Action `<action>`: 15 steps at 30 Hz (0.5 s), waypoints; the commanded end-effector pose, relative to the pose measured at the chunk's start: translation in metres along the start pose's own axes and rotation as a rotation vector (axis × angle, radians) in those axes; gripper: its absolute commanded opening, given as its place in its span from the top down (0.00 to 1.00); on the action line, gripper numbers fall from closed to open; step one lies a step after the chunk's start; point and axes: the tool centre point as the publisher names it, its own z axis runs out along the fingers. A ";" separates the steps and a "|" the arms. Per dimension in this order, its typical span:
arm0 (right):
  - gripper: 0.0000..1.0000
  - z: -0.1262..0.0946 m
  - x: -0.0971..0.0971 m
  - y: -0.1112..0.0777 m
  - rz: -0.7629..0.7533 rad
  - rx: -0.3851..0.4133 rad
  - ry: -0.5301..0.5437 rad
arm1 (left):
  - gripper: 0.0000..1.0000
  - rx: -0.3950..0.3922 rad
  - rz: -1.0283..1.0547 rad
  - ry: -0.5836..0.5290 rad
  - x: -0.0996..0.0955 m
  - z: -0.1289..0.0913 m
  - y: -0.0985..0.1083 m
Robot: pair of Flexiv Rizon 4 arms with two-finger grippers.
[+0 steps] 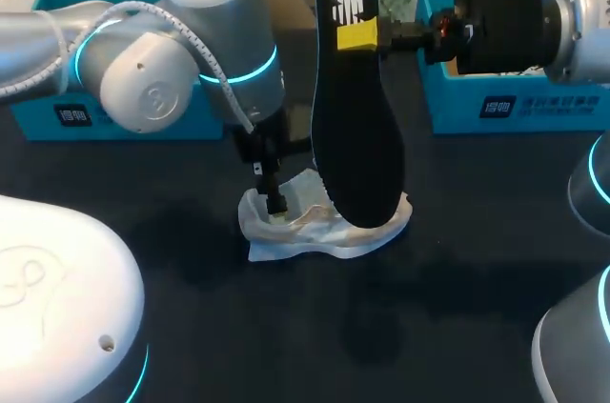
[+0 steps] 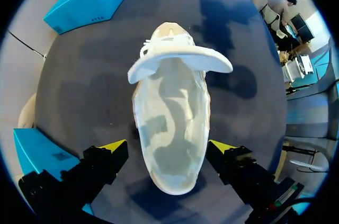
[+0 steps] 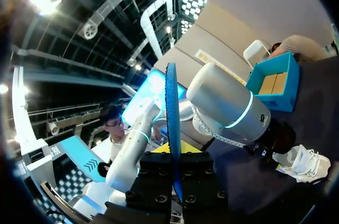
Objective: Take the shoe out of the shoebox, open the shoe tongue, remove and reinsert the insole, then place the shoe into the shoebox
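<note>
Insole [image 1: 357,136] is out, black, upright, its lower, wider end well above the shoe [image 1: 324,227], not touching it. Right gripper [image 1: 355,33] pinches it near the top end, fingers closed on it edgewise.

Shoe lies on the tabletop [image 1: 286,327] at mid-table, tongue [image 2: 180,62] folded back, opening bare. Left gripper [image 2: 168,147] is above its heel end, fingers [image 2: 106,163] wide, tips not down beside the flanks; contact not confirmed.

Judged step: reinsertion. You want the wide end fed in first, tilted toward the toe, then the top end laid down into the heel. Brace the shoe with the left fingers first, or it will likely skid. Keep the tongue clear of the insole's path.

Boxes: one blue box [image 1: 57,117] at 10 o'clock from the shoe, another [image 1: 515,108] at 2 o'clock. Both interiors are hidden by the arms in the head view; the right wrist view shows a blue box [image 3: 278,83] beyond the left arm, brown inside, no shoe in it.
</note>
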 end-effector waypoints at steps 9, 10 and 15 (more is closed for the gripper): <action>1.00 0.002 0.000 0.000 0.001 -0.001 -0.002 | 0.00 0.015 -0.001 0.006 -0.036 0.021 -0.027; 1.00 0.002 0.000 0.000 0.001 -0.001 -0.002 | 0.00 0.017 -0.006 0.004 -0.039 0.024 -0.030; 1.00 0.002 0.000 0.000 0.001 -0.001 -0.002 | 0.00 0.002 -0.009 0.009 -0.045 0.039 -0.042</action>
